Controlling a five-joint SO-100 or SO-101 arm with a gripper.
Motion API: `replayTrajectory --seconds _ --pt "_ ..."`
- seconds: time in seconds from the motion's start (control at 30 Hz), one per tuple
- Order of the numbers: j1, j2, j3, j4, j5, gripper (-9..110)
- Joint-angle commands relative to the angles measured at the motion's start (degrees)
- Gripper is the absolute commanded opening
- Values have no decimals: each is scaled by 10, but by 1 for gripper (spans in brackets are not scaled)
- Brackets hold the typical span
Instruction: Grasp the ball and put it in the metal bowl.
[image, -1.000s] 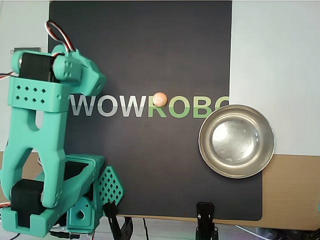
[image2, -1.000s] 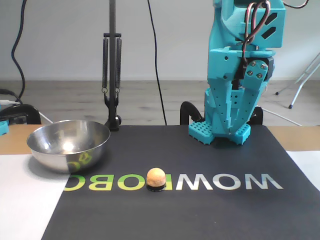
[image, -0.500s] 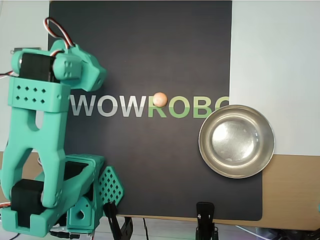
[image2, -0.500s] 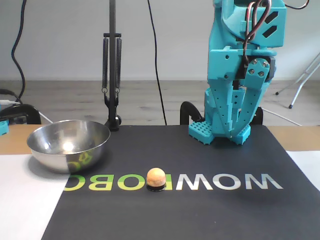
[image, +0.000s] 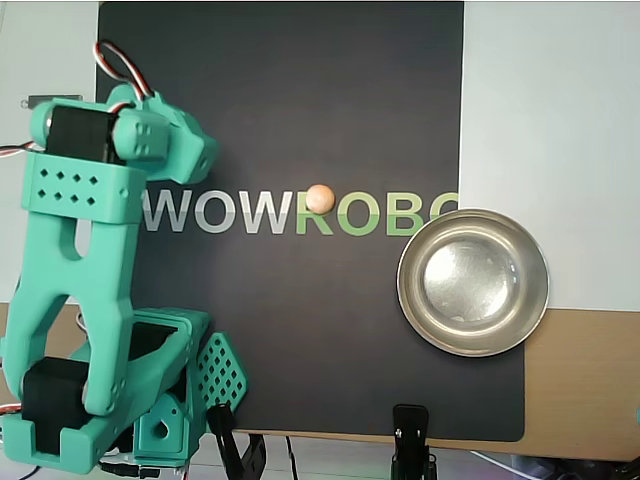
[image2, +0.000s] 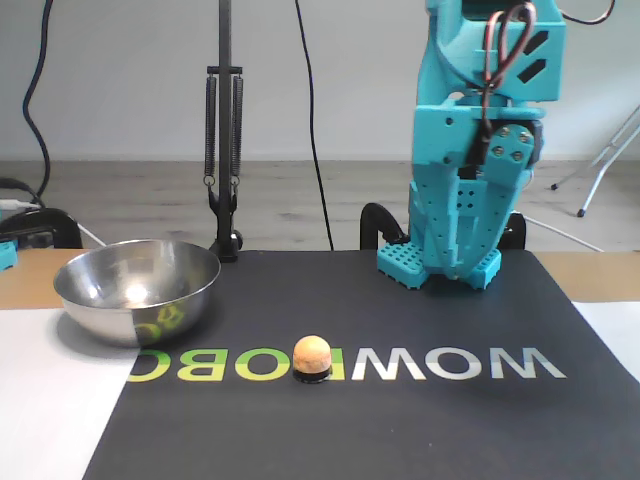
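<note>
The peach-orange ball (image: 319, 199) lies on the black mat, on the "WOWROBO" lettering near the middle. It also shows in the fixed view (image2: 311, 354). The metal bowl (image: 473, 283) stands empty at the mat's right edge in the overhead view and at the left in the fixed view (image2: 137, 289). The teal arm is folded at the left of the overhead view. My gripper (image: 200, 385) points down at the mat's edge, far from the ball. Its perforated jaws look closed and empty in the fixed view (image2: 440, 272).
A black clamp stand (image2: 224, 150) rises behind the bowl, and its clamps (image: 411, 440) grip the mat's edge. White sheets (image: 550, 120) lie beside the black mat (image: 300, 330). Cables hang behind.
</note>
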Motion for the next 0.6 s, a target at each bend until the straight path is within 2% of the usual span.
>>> replayTrajectory --seconds 0.0,0.57 --pt "5 1 1 -6 -4 1" --pt "40 0 4 -6 -24 0"
